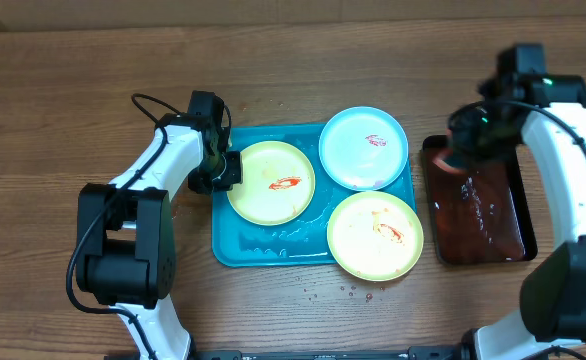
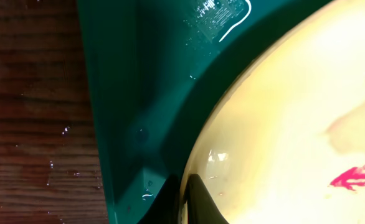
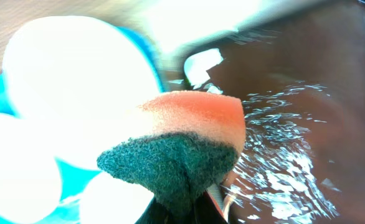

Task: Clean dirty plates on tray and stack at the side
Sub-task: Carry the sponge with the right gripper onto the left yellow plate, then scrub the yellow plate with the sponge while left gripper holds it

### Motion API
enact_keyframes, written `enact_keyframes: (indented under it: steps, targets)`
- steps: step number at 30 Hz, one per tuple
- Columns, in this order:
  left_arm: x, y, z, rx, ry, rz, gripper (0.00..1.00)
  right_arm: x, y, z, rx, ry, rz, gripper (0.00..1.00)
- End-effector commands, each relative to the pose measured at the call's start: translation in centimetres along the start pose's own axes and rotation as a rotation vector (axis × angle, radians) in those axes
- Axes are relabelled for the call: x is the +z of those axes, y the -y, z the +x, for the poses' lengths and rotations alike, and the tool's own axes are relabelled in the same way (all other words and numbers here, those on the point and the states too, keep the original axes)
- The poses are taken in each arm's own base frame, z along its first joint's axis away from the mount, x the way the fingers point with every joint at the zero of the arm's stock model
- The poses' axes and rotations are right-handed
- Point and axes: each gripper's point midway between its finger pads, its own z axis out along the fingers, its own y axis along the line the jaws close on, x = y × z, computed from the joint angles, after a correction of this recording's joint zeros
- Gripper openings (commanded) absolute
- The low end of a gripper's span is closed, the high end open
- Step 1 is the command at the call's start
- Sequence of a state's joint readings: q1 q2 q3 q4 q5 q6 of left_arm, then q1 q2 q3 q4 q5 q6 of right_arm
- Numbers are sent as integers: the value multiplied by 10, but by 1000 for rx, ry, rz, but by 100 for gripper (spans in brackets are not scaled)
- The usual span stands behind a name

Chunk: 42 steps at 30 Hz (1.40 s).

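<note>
Three dirty plates with red sauce smears lie on the turquoise tray [image 1: 231, 247]: a pale yellow-green plate [image 1: 271, 182] at the left, a light blue plate [image 1: 363, 148] at the back right, and a second yellow-green plate [image 1: 375, 235] at the front right, overhanging the tray rim. My left gripper [image 1: 225, 168] is shut on the left plate's rim; the left wrist view shows its fingers [image 2: 185, 196] pinching the plate edge [image 2: 282, 124] above the tray floor [image 2: 145, 93]. My right gripper [image 1: 463, 150] is shut on an orange and green sponge [image 3: 182, 143] above the dark red-brown tray.
A dark red-brown tray [image 1: 478, 215] holding water stands right of the turquoise tray. Water drops lie on the wooden table [image 1: 348, 292] in front of the tray. The table's back edge runs along the top of the overhead view.
</note>
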<state>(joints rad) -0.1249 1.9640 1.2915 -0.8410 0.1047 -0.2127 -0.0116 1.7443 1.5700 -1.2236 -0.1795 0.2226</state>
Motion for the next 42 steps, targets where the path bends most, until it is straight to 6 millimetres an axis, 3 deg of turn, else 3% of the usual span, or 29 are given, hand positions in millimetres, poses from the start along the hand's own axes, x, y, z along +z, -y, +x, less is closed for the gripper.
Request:
enact_keyframes:
  steps: [1,4,8,13,19,23,30,37,42]
  targets:
    - [9,-2,5,45,-33,-8,5,-8,-76,14,-164,13,-140,4]
    - [9,-1,5,47,-34,-6,4,2,-125,26,-236,34,-181,4]
    - [9,-1,4,48,-30,-5,4,30,-183,50,-319,19,-230,4]
    - [9,-1,4,51,-30,-6,4,75,-220,74,-379,-20,-241,4]
    - [9,-1,4,55,-30,-5,4,134,-231,96,-415,-97,-206,4]
    - [9,-1,4,55,-30,-5,4,162,-222,103,-388,-135,-154,4]
    - [9,-1,4,56,-30,-6,4,187,-214,110,-351,-179,-129,4]
    - [9,0,5,60,-32,1,4,213,-245,145,-313,-338,-316,4]
    - [9,2,4,60,-31,14,4,217,-266,160,-292,-397,-418,4]
